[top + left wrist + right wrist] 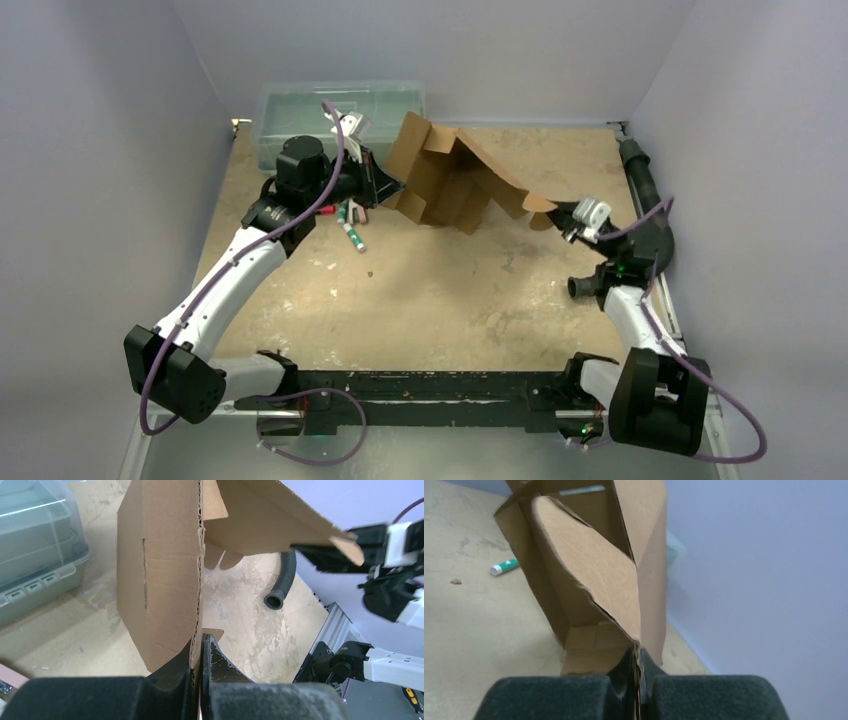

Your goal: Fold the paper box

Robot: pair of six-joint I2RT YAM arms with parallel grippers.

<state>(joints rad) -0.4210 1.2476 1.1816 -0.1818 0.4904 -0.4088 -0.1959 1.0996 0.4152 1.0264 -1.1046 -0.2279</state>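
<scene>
Paper box (pixel 455 180): plain brown corrugated cardboard, die-cut, with rounded tabs, slit cuts and a fluted raw edge showing in the left wrist view. It's half-folded and tented up over the far middle of the scuffed tan table (pixel 430 300), between the two arms. Left gripper (pixel 383 188): black padded fingers pinching the box's left panel edge. Right gripper (pixel 556 213): clamped on a flap corner at the box's right end. Clear greenish plastic bin (pixel 300 120), lidded, far left, behind the box. Green-and-white markers (pixel 350 225) lie near the left gripper, label print too small to read. Black ribbed hose (pixel 285 575) lies on the table.
</scene>
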